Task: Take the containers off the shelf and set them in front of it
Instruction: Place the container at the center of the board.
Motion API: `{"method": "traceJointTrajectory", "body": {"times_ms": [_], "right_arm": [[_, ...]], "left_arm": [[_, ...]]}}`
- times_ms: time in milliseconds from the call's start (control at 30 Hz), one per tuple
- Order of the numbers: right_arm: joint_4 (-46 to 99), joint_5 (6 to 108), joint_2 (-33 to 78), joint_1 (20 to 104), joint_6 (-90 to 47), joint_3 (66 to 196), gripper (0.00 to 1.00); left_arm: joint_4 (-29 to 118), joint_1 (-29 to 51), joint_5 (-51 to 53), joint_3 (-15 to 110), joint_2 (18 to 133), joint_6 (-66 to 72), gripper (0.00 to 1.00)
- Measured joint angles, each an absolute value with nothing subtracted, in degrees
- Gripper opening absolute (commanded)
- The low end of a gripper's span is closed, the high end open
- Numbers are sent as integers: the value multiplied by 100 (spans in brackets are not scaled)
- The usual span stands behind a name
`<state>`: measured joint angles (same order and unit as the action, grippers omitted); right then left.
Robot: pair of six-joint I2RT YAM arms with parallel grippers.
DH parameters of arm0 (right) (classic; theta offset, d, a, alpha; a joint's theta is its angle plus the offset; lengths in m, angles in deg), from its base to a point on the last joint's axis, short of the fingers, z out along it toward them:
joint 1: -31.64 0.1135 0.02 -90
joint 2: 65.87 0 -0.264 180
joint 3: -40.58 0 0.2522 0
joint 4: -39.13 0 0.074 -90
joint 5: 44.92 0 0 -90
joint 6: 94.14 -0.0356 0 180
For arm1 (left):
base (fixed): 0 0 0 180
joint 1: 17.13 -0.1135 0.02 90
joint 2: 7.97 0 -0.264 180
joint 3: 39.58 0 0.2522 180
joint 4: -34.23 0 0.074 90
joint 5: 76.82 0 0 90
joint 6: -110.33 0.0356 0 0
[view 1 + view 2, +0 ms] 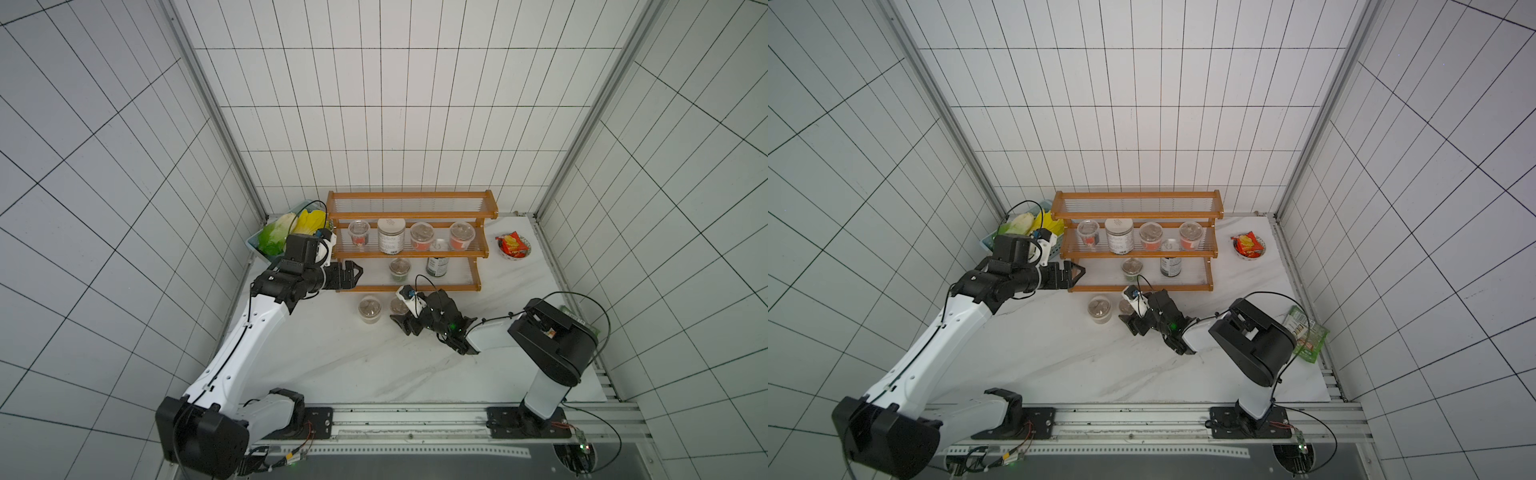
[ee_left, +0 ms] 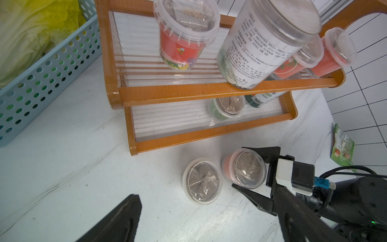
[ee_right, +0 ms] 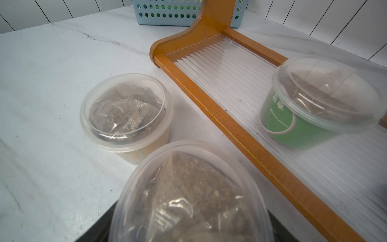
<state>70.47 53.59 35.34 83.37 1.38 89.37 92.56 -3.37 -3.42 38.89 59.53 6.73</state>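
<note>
The shelf (image 1: pixel 409 215) stands at the back of the table. Its middle tier carries three red cups (image 1: pixel 422 237) and a white-labelled jar (image 1: pixel 391 237). A green cup (image 3: pixel 314 117) and a dark jar (image 1: pixel 437 266) stand on the lowest tier. In front of the shelf a yellow cup (image 2: pixel 202 181) stands on the table. Beside it is a red cup (image 2: pixel 247 169), with my right gripper (image 2: pixel 237 166) opening at its sides. My left gripper (image 1: pixel 353 272) hovers open and empty at the left end of the lowest tier.
A light blue basket (image 1: pixel 254 243) of lettuce sits left of the shelf, close behind my left wrist. A small bowl (image 1: pixel 514 255) with a red packet is right of the shelf. A green packet (image 1: pixel 1306 334) lies at the right table edge.
</note>
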Motion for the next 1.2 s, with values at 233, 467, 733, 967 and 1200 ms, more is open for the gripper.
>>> {"method": "traceJointTrajectory", "body": {"times_ms": [233,467,733,967,1200], "right_arm": [[7373,5368,3823,8332,145,8937,82],[7556,5294,3915,8321,177,8935,87],[7480,5119,3880,8197,276,8762,89],[7462,5051,3805,8184,298,8668,91],[7377,4964,3364,8182,300,8473,91]], "left_arm": [[9235,-337,-344,3889,5975,675,98],[9232,-337,-357,3887,5999,679,98],[9230,-337,-409,3887,6034,681,98],[9230,-337,-451,3887,6039,683,98],[9230,-337,-473,3887,6052,686,98]]}}
